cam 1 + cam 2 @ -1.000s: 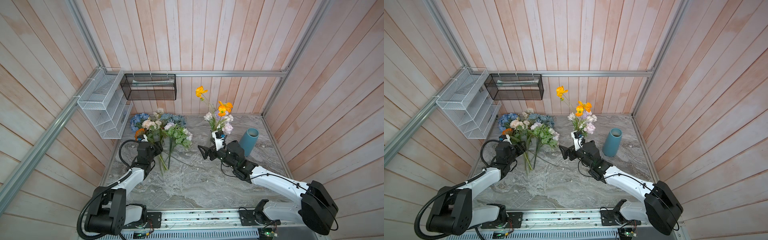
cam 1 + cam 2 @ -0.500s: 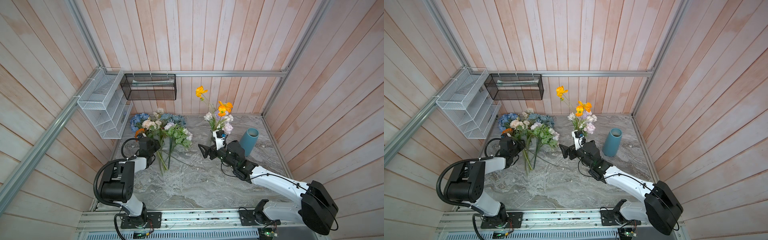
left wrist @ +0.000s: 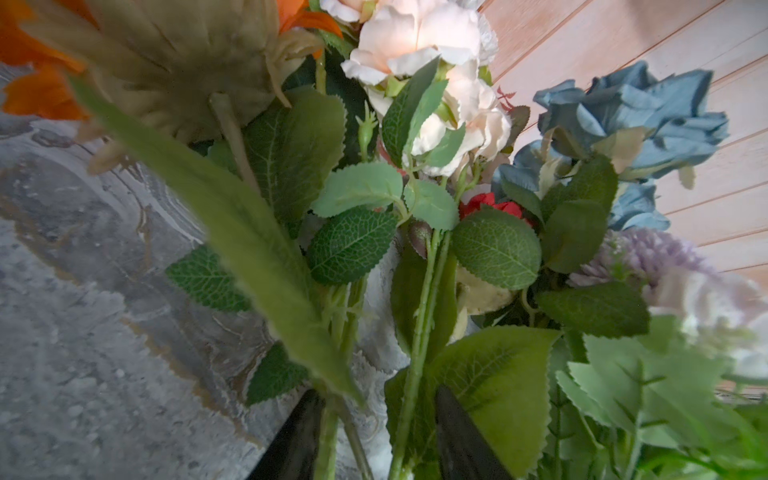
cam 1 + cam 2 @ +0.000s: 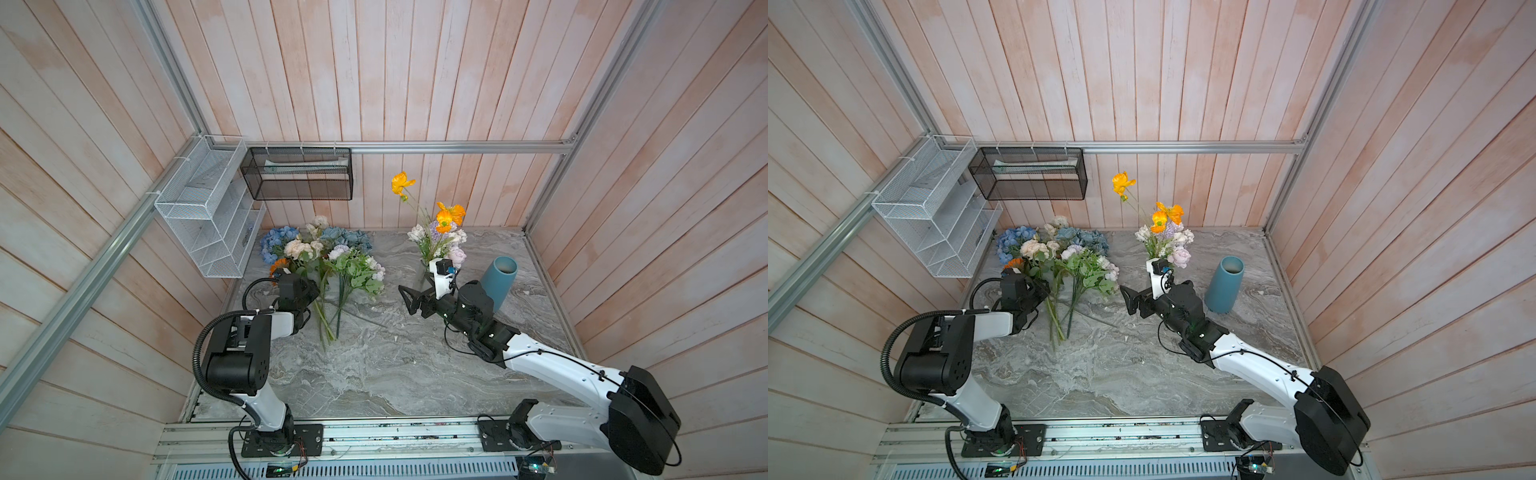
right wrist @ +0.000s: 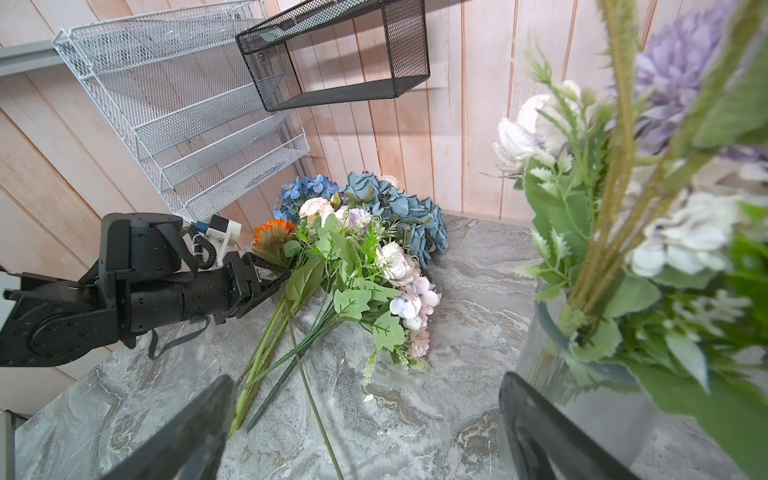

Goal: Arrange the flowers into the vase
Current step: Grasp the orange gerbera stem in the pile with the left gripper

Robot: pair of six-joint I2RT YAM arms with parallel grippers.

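Observation:
A pile of flowers (image 4: 328,257) (image 4: 1059,253) lies at the back left of the marble table, heads toward the wall and green stems toward me. My left gripper (image 4: 313,297) (image 3: 378,399) is closing on several of those stems; a peach rose (image 3: 415,37) and dusty-blue roses (image 3: 648,112) fill its view. The clear glass vase (image 5: 582,395) holds orange poppies (image 4: 449,214) and white-lilac sprays. My right gripper (image 4: 409,299) (image 5: 365,436) hangs open just left of the vase, with only table between its fingers.
An empty teal vase (image 4: 498,282) (image 4: 1225,286) stands right of the glass one. A white wire rack (image 4: 208,208) and a black mesh basket (image 4: 299,174) hang on the back-left walls. One thin loose stem (image 5: 316,399) lies on the table.
The left arm has swung from lying low to standing upright while its gripper stayed at the stems and its jaws narrowed. The right arm has not moved.

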